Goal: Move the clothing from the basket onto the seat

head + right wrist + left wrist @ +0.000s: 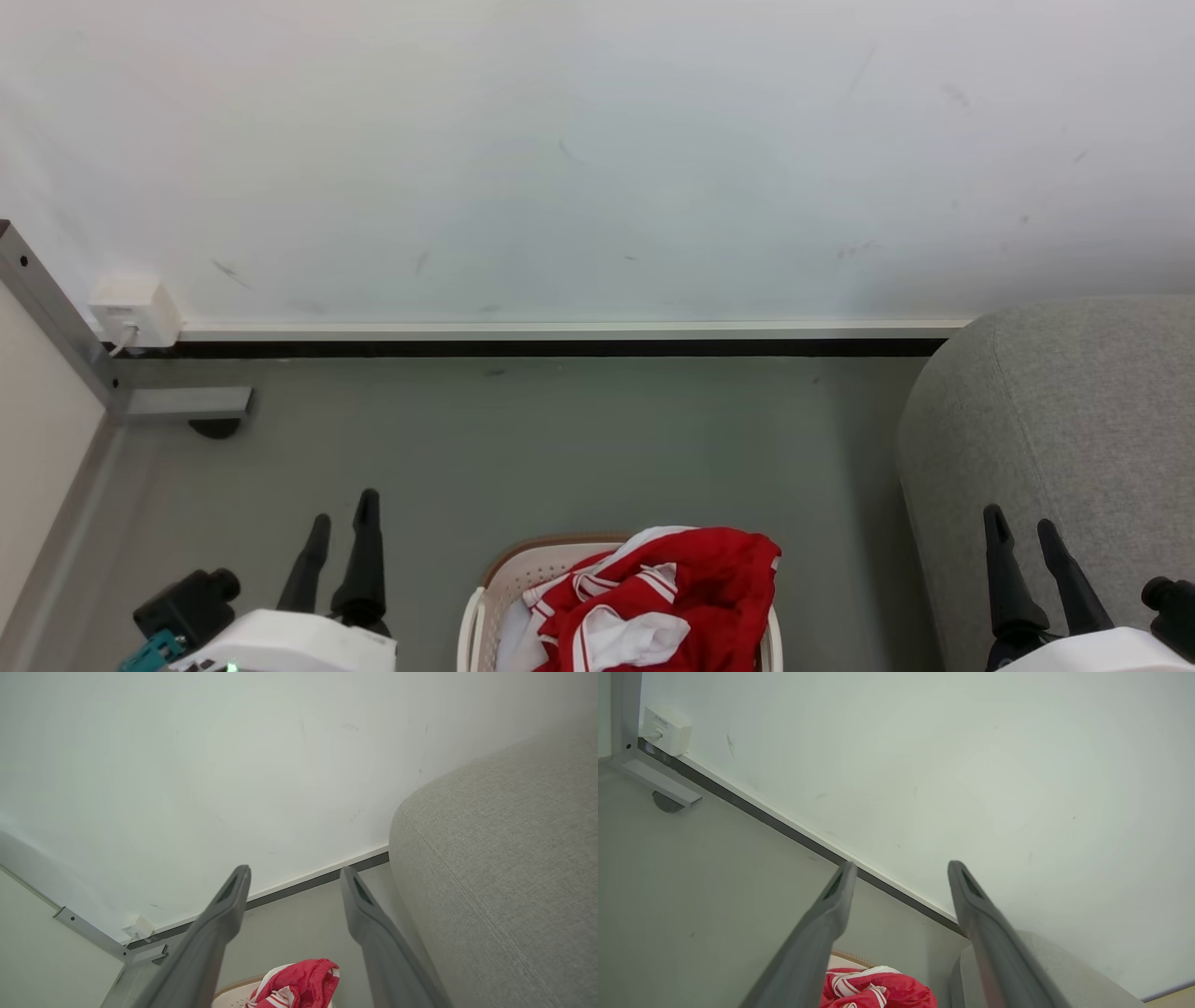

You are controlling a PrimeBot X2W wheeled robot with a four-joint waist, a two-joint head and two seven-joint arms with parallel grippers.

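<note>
Left gripper (345, 507) beside basket (523, 553) of clothing (695, 574)

The left gripper (344, 507) and right gripper (1019, 518) each have two long, tapered, dark grey fingers (822, 924) with a narrow recessed slot near the tip. Each wrist housing (289, 644) is smooth white, with a black cylindrical module (187, 602) on its outer side. The left housing also has a small teal fitting (149, 653).
</note>
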